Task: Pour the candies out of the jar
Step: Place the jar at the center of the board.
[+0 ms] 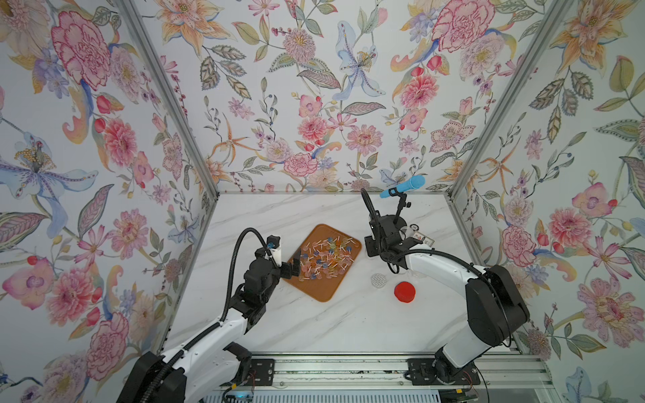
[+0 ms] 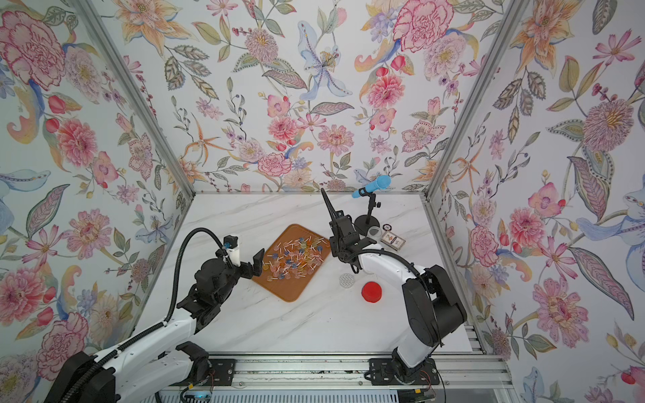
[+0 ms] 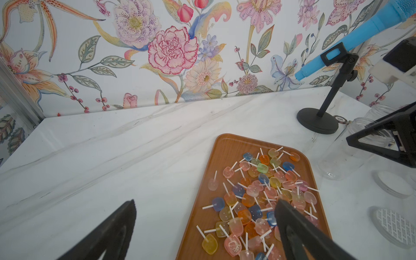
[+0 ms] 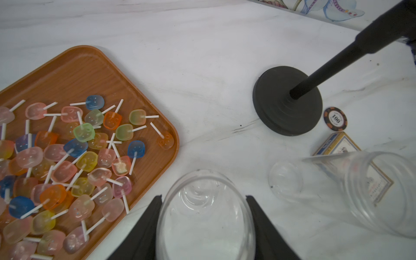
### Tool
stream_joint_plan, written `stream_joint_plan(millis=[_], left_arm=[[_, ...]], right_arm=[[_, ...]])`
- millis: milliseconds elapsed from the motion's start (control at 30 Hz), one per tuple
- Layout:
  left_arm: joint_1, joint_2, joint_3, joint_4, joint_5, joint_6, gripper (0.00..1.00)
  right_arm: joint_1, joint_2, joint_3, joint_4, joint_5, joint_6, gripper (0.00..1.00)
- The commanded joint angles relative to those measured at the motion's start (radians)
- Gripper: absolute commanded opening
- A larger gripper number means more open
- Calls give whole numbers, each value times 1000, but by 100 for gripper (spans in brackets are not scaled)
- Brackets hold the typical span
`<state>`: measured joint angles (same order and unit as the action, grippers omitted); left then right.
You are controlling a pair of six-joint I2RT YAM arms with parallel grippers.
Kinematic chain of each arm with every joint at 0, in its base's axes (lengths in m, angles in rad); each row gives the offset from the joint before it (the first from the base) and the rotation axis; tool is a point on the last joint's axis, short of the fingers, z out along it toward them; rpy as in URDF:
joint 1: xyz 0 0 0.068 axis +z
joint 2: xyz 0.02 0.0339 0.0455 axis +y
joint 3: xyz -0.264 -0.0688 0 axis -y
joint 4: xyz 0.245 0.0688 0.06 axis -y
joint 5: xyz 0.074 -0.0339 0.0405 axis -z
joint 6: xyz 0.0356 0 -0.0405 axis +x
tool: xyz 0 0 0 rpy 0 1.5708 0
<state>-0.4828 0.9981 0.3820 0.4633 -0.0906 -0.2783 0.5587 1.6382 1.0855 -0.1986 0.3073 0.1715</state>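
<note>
The candies point(image 1: 326, 258) point(image 2: 295, 258) point(image 3: 258, 198) point(image 4: 67, 162), small coloured lollipops on white sticks, lie heaped on an orange-brown tray point(image 1: 321, 293) point(image 2: 289, 293) point(image 3: 227, 148) point(image 4: 78, 67). Beside the tray's right edge, my right gripper point(image 4: 203, 198) is shut on a clear jar point(image 4: 204, 216) point(image 3: 346, 153). The jar looks empty, with its base close to the marble. In both top views the right wrist hides the held jar. My left gripper point(image 1: 292, 268) point(image 2: 254, 267) point(image 3: 206, 202) hangs open over the tray's near left edge and holds nothing.
A second clear jar point(image 4: 382, 193) point(image 2: 374, 231) stands upright by a card box point(image 4: 337, 146) and a poker chip point(image 4: 335, 118). A blue microphone point(image 1: 403, 186) stands on a black stand point(image 4: 287, 101). A red lid point(image 1: 404, 291) and a round liner point(image 1: 378, 280) lie nearer.
</note>
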Motion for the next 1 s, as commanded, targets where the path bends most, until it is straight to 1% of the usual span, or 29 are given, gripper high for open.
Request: stream_joint_plan(millis=[0,133,233,367,533,600,733,833,967], left_arm=[[8,5,8,-1,-21,-19,99],[9,5,7,-7,-25,-13,99],[8,1,9,-14,-33,-9,99],[8,-5,9,-16,-42,-3,99],[10,-10,17,-27,-61,15,99],[14,-6,24,-26,-72,27,99],[24,13,29,-9,-102,50,99],[34,28,23,22,-146,84,99],[64,44,12,73,-236,149,99]], right_arm=[[-5,15,-9,-9,24,-10,46],[-6,24,-10,-7,13,-7,48],[-6,20,-11,-3,1,-3,54],[-9,0,-10,-3,-19,7,69],[-44,-100,-17,-3,-88,38,83],[-79,-160,-32,0,-117,42,87],[-163,-282,-107,51,-131,31,92],[-255,-362,-204,120,-147,18,95],[-369,-463,-367,284,-151,-6,98]])
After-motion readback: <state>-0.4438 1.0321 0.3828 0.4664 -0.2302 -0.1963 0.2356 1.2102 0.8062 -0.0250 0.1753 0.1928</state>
